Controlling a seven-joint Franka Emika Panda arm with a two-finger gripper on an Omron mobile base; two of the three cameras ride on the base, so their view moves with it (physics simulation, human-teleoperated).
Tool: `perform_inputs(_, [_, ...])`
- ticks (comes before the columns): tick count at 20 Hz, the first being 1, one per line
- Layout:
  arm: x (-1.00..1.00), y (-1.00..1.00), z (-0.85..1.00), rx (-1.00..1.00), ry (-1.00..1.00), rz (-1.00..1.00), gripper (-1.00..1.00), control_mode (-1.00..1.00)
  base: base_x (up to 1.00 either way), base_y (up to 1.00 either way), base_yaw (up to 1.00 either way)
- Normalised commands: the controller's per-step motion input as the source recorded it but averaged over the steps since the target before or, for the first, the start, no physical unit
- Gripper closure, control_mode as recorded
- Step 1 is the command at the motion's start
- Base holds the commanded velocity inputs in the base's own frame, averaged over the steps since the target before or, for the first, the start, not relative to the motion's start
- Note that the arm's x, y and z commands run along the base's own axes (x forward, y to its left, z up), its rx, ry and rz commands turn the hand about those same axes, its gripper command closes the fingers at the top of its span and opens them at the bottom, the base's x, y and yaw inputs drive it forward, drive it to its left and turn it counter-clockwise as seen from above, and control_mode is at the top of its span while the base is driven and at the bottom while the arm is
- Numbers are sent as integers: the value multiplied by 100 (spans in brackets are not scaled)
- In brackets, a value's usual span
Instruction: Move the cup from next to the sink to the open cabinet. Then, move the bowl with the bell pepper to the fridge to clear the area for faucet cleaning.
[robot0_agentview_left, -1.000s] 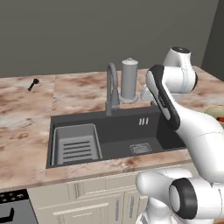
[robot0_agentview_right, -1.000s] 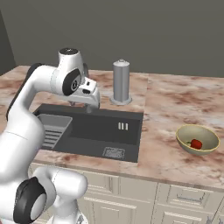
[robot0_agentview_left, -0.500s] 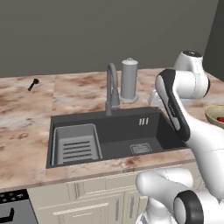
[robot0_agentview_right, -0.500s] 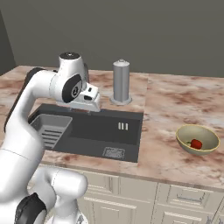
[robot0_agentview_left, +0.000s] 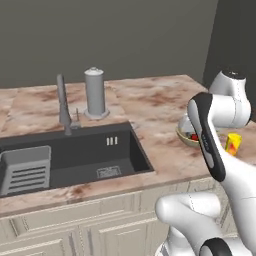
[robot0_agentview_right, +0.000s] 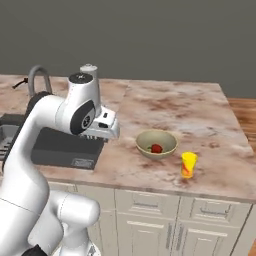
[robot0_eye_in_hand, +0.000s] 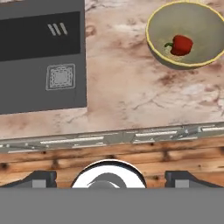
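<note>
The gripper (robot0_agentview_right: 107, 131) hung above the counter (robot0_agentview_right: 165, 107) between the sink (robot0_agentview_right: 60, 145) and the bowl (robot0_agentview_right: 156, 144), holding nothing; its two fingertips (robot0_eye_in_hand: 41, 178) stood well apart. Using the bowl as landmark: it sat upright just beyond the sink's near corner, and the red bell pepper (robot0_eye_in_hand: 179, 44) lay inside it on its side, its green stem pointing toward the sink. The yellow cup (robot0_agentview_right: 188, 164) stood upright, long axis vertical, just beside the bowl toward the counter's front edge.
</note>
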Motion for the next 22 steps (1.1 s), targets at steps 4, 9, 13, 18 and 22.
perform_inputs(4, [0,0,0,0,0,0,-100,100,5,-100,-21])
perform_inputs(9, [0,0,0,0,0,0,-100,100,18,-100,-23])
perform_inputs(13, [0,0,0,0,0,0,-100,100,33,-76,-10])
perform_inputs(18, [0,0,0,0,0,0,-100,100,21,-16,0])
perform_inputs(22, [36,32,-31,-2,0,2,-100,-100,9,1,0])
